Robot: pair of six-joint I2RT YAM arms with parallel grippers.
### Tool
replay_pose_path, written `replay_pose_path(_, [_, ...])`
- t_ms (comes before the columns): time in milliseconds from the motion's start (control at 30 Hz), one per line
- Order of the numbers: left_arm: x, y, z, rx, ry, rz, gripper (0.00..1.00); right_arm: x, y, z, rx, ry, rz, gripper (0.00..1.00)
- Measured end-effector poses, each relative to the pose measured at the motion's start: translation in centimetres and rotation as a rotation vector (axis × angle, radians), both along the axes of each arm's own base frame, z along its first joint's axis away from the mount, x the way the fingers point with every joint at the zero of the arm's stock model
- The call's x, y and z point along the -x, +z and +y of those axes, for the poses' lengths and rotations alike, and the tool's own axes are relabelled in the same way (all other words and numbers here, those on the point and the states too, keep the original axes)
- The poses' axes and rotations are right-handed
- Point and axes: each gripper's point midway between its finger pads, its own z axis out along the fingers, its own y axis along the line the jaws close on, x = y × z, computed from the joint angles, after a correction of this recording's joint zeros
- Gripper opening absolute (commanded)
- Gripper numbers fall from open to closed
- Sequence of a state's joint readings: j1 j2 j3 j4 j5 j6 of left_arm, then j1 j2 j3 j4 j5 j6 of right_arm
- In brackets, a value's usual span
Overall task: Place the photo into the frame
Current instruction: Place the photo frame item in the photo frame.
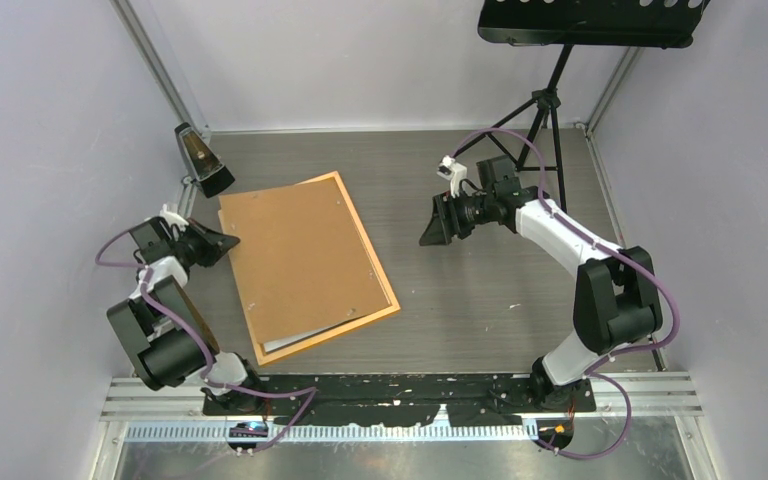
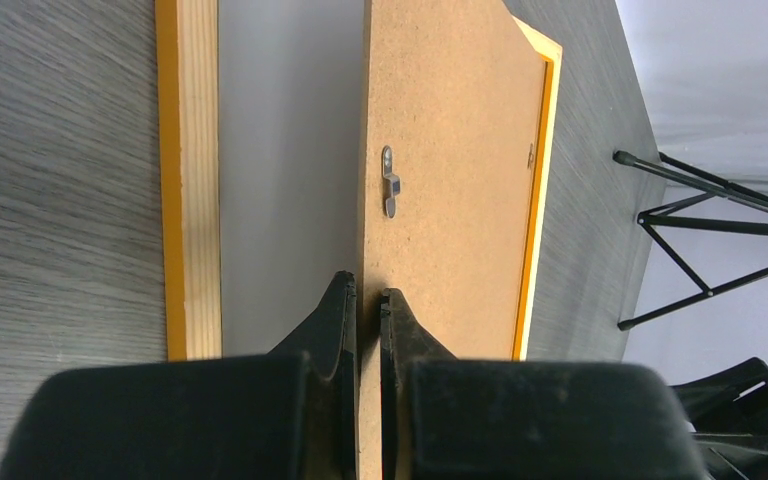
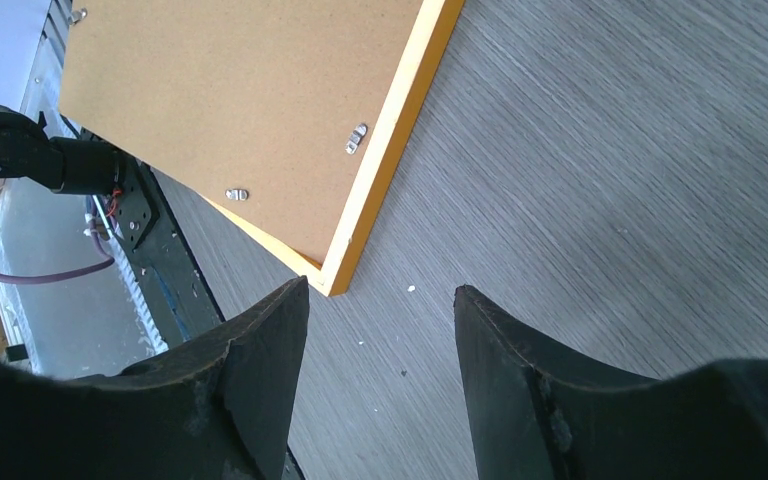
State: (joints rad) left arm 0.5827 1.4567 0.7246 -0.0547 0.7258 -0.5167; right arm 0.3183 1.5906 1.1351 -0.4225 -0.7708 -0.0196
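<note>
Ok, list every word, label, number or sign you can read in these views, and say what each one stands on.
None: no readable text in any of the three views.
The backing board: bare brown, only metal clips, no print.
The frame: plain orange and raw wood, no label.
The small lit device by the left arm's base: too small to read.
</note>
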Motion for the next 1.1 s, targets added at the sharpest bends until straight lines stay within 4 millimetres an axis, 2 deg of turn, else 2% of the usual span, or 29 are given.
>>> replay_pose_path(200, [-0.1, 0.4, 0.1, -0.014, -0.001, -0.015, 0.01, 0.0, -0.3, 0.0, 0.001, 0.002, 0.01, 0.62])
replay_pose_path(367, [0.0, 0.1, 0.2, -0.036, -0.005, -0.01, 0.26, 0.1, -0.3, 0.1, -0.001, 0.004, 0.01, 0.62])
replay_pose_path(667, [1.2, -2.4, 0.7, -0.075, 0.001, 0.105, 0.77, 0.4, -1.0, 0.7, 0.006, 0.022, 0.03, 0.62])
replay_pose_path(800, [1.5, -2.3, 1.3, -0.116, -0.005, 0.14, 0.97, 0.5, -1.3, 1.3, 0.055, 0.033, 0.014, 0.62])
replay_pose_path(933, [1.5, -1.3, 2.2, -0.177, -0.012, 0.147, 1.0, 0.2, -1.1, 3.2, 0.131, 0.066, -0.059, 0.62])
replay_pose_path(1000, [1.6, -0.1, 2.8, -0.217, -0.013, 0.137, 1.0, -0.3, -1.1, 4.6, 0.173, 0.083, -0.105, 0.63])
replay_pose_path(1100, [1.8, 1.9, 3.6, -0.279, -0.011, 0.099, 1.0, -0.8, -2.3, 6.4, 0.232, 0.096, -0.136, 0.64])
